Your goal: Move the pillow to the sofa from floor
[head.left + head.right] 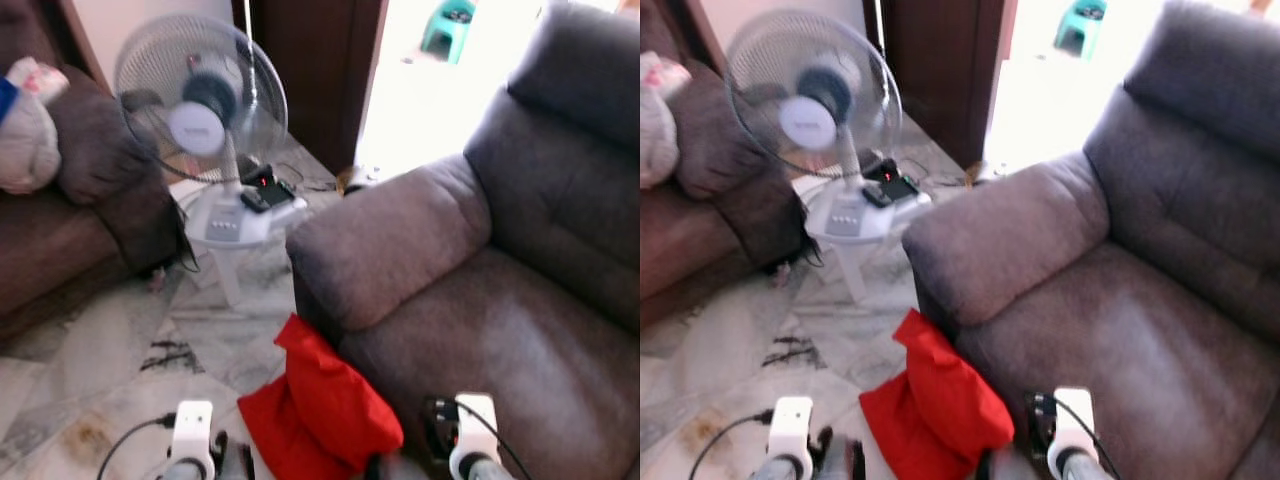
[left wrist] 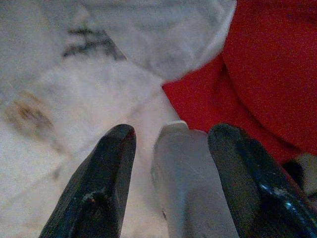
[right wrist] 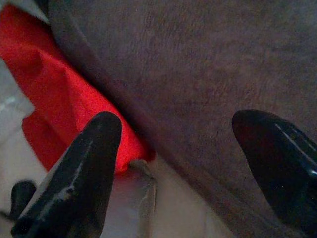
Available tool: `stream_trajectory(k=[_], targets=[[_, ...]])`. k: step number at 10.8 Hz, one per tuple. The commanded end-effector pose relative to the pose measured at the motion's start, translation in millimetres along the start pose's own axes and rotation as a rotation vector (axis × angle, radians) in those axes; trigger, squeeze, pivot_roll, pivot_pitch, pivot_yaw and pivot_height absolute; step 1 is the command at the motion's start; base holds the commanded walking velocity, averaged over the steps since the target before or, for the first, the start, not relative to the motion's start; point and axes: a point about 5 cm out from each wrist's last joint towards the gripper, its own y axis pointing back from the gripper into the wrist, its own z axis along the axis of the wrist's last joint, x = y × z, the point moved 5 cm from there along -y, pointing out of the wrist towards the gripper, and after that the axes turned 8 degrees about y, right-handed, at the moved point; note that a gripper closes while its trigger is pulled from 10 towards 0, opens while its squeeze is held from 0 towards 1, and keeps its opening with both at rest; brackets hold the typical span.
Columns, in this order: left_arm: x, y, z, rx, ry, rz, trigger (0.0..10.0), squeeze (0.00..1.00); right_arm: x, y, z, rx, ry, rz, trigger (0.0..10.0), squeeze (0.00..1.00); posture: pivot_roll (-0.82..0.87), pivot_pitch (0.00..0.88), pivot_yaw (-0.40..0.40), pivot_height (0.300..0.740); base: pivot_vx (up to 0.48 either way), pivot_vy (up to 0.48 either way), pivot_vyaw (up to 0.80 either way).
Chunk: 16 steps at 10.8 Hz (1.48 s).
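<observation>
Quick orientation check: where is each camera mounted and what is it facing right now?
Left eye, head: looks down at red fabric pillow on marble floor against grey upholstered sofa; both wrists at the bottom edge.
Right eye, head: same scene, white pedestal fan behind.
Left wrist: along the open left claw at floor and pillow.
Right wrist: along the open right claw at the sofa's edge and pillow.
All share the pillow.

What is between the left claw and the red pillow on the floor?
Only bare marble floor. In the left wrist view, the left claw is open beside the red pillow, with nothing lying between them.
</observation>
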Motion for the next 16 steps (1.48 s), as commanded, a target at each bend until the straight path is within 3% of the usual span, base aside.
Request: stream_trajectory(k=[1, 2, 3, 4, 5, 6, 8, 10, 12, 16], targets=[[2.9, 5.1, -4.9, -0.029, 0.009, 0.036, 10.0, 0.0, -4.1, 1.9, 7.1, -0.063, -0.003, -0.02, 10.0, 0.0, 0.03, 0.054, -0.057, 0.628, 0.0, 0.0, 0.0], [11.4, -10.6, 98.3, -0.359, 0.026, 0.062, 10.0, 0.0, -6.8, -4.6, 40.1, -0.179, 0.041, -0.033, 10.0, 0.0, 0.04, 0.057, -0.061, 0.628, 0.0, 0.0, 0.0], [15.3, -4.2, 135.1, -0.514, 0.033, 0.078, 10.0, 0.0, -16.6, -15.7, 93.7, -0.292, 0.112, -0.065, 10.0, 0.0, 0.04, 0.058, -0.064, 0.628, 0.0, 0.0, 0.0], [16.1, 5.1, 158.8, -0.624, 0.026, 0.084, 10.0, 0.0, -20.4, -14.8, 107.9, -0.348, 0.104, -0.071, 10.0, 0.0, 0.04, 0.059, -0.065, 0.628, 0.0, 0.0, 0.0], [16.4, 28.1, 208.3, -0.831, -0.011, 0.077, 10.0, 0.0, -28.5, -5.8, 159.4, -0.549, 0.068, -0.058, 10.0, 0.0, 0.04, 0.059, -0.068, 0.628, 0.0, 0.0, 0.0], [9.6, 35.4, 227.0, -0.896, -0.014, 0.051, 10.0, 0.0, -23.3, -0.8, 179.1, -0.626, 0.075, -0.035, 10.0, 0.0, 0.04, 0.059, -0.069, 0.628, 0.0, 0.0, 0.0], [-2.2, 37.4, 230.6, -0.9, -0.038, 0.007, 10.0, 0.0, -14.2, -0.2, 184.6, -0.644, 0.09, -0.014, 10.0, 0.0, 0.03, 0.057, -0.068, 0.628, 0.0, 0.0, 0.0], [-12.7, 48.8, 234.7, -0.914, -0.024, -0.018, 10.0, 0.0, -9.8, 8.9, 197.8, -0.697, 0.095, 0.023, 10.0, 0.0, 0.03, 0.06, -0.069, 0.628, 0.0, 0.0, 0.0], [-12.3, 46.3, 221.5, -0.875, -0.049, -0.026, 10.0, 0.0, -8.1, 10.6, 198.1, -0.696, 0.09, 0.036, 10.0, 0.0, 0.03, 0.058, -0.067, 0.628, 0.0, 0.0, 0.0], [-19.2, 52.5, 229.5, -0.879, -0.058, -0.045, 10.0, 0.0, 3.4, 16.4, 205.3, -0.707, 0.103, 0.091, 10.0, 0.0, 0.03, 0.059, -0.07, 0.594, 0.0, 0.0, 0.0]])
